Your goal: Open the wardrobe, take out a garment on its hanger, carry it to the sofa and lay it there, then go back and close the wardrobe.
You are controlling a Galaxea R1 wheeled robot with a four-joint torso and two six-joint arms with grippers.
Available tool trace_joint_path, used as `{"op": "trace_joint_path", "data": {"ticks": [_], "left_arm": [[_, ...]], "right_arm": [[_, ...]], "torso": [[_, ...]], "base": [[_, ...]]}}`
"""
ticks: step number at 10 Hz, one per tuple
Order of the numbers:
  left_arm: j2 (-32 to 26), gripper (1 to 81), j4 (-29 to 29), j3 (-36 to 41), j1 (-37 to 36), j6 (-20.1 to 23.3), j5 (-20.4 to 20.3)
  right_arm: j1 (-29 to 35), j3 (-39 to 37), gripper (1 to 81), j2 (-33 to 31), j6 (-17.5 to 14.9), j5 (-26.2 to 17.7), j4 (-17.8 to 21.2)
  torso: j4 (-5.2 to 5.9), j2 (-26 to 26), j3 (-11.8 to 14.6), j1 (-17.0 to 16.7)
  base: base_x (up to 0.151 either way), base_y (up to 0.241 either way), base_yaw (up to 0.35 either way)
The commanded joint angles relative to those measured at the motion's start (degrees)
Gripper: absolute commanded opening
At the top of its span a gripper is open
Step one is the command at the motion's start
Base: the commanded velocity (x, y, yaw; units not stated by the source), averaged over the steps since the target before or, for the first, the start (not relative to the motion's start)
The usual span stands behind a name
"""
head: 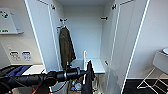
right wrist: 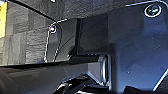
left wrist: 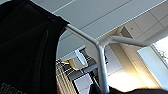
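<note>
The white wardrobe [head: 85,30] stands straight ahead with both doors swung wide, the left door [head: 42,35] and the right door [head: 125,37]. My left arm reaches in from the left, and my left gripper [head: 83,72] is shut on the white hanger [head: 85,56] just in front of the opening. The black garment [head: 88,77] hangs from it, clear of the rail. In the left wrist view the hanger [left wrist: 100,57] shows close up against the ceiling, with the garment [left wrist: 25,50] draped over one arm of it.
An olive-brown jacket [head: 66,47] still hangs inside at the left. A white chair [head: 160,62] stands at the right over dark carpet [head: 140,86]. Wall sockets [head: 20,56] and a white wall box [head: 8,21] are at the left.
</note>
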Motion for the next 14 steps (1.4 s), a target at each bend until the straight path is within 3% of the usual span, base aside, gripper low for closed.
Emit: {"op": "trace_joint_path", "data": {"ticks": [1, 5, 9, 14], "left_arm": [[-0.1, 1.0, 1.3, 1.1, -8.0, 0.5, -2.9], [0.4, 1.0, 1.2, 1.0, -8.0, 0.5, -2.9], [0.7, 1.0, 1.4, 1.0, -7.9, 0.5, -2.6], [-0.4, 1.0, 3.0, 2.1, -6.2, 0.4, -1.9]], "right_arm": [[2.1, 0.4, 81.1, 0.4, -0.1, -2.8, 0.1], [2.1, 0.4, 81.1, 0.3, -0.1, -2.8, 0.0], [2.0, 0.3, 81.1, -0.5, -0.2, -2.9, 0.1], [0.3, 6.2, 81.1, -8.4, -0.3, -4.2, -3.7]], "torso": [[0.0, 0.0, 0.0, 0.0], [0.0, 0.0, 0.0, 0.0], [0.0, 0.0, 0.0, 0.0], [0.0, 0.0, 0.0, 0.0]], "base": [[0.0, 0.0, 0.0], [0.0, 0.0, 0.0], [0.0, 0.0, -0.184], [0.0, 0.0, -0.22]]}}
